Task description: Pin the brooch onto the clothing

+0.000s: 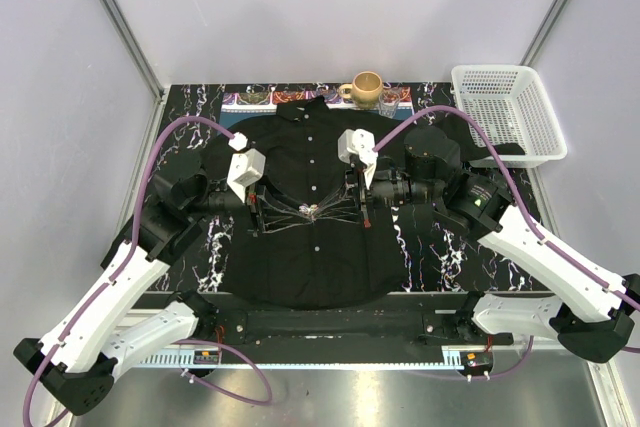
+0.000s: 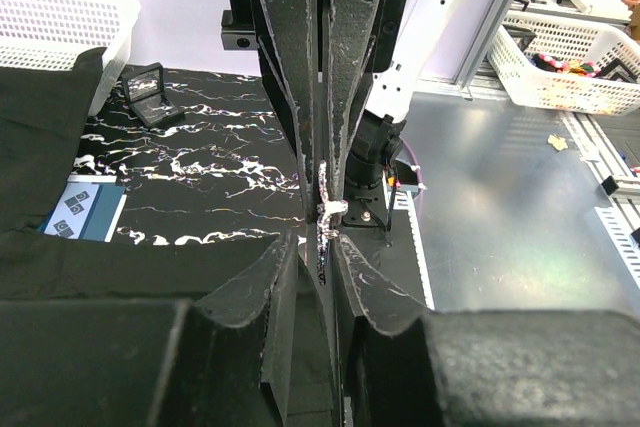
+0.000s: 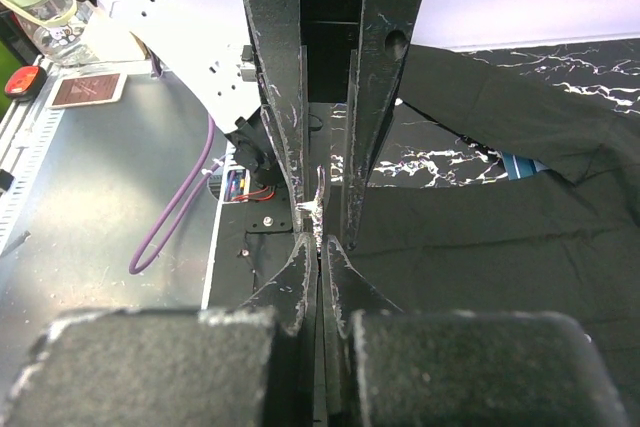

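- The left gripper [image 2: 318,245] has its jaws drawn in to a narrow gap, and they appear to pinch the brooch [image 1: 314,212] at their tips.
- The right gripper [image 3: 318,244] has its jaws pressed fully together, tip to tip with the left pair and touching the brooch. Whether they clamp its pin or nothing at all, I cannot tell.
- The brooch, small and whitish, sits exactly between the two sets of tips, well above the cloth.
- Directly beneath the jaws lies the black button-up shirt [image 1: 300,147], spread flat.
- Done, as I judge it: the brooch is picked up and brought over the shirt front, and both arms are working on it.
- Left to do: the pictures do not show the pin through the cloth or the clasp shut, so fastening and letting go probably remain.
- Beyond the shirt, the marbled bench [image 1: 420,247] carries a mug [image 1: 366,87] and a white basket [image 1: 500,112], both well away from the jaws.
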`<control>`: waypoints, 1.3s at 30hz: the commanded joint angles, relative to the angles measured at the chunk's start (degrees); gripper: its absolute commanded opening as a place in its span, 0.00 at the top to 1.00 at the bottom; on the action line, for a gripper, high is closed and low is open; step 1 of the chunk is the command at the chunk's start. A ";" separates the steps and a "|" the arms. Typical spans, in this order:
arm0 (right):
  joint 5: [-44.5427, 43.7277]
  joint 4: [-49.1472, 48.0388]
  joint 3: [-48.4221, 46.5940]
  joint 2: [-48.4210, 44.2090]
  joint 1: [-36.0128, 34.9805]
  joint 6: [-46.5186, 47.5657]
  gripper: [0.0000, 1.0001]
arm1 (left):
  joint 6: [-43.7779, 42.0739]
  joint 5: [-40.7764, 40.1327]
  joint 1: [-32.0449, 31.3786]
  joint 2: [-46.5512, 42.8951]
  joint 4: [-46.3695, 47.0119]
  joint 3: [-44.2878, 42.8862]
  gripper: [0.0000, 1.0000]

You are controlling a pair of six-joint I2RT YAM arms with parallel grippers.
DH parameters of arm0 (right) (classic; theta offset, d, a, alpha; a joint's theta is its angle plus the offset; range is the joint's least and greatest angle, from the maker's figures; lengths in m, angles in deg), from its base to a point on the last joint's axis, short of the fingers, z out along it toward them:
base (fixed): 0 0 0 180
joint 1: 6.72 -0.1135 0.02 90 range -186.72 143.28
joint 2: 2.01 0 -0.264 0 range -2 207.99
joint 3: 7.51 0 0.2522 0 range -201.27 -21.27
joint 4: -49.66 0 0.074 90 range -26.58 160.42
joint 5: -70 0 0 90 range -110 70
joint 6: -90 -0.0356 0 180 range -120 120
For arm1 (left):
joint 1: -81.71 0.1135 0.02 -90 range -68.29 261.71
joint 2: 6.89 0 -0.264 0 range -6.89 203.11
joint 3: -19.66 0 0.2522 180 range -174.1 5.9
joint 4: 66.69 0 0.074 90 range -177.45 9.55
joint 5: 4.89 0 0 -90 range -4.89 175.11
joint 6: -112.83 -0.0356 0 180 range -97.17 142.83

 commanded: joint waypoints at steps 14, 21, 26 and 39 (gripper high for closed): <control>0.74 -1.56 0.68 -1.09 -0.31 3.03 1.00 | 1.21 1.77 0.05 0.44 2.64 -2.03 0.79; 1.53 -3.76 0.42 -1.00 -0.22 -0.30 1.00 | -0.46 -1.57 0.05 0.62 1.15 -1.94 0.89; 1.27 -5.52 0.33 -0.83 -0.31 -2.15 1.00 | -0.37 -1.92 0.14 0.79 0.88 -1.94 0.91; -8.03 -0.44 -2.66 -1.70 0.04 -3.39 0.25 | 7.44 1.13 8.30 1.24 -3.52 -3.88 1.00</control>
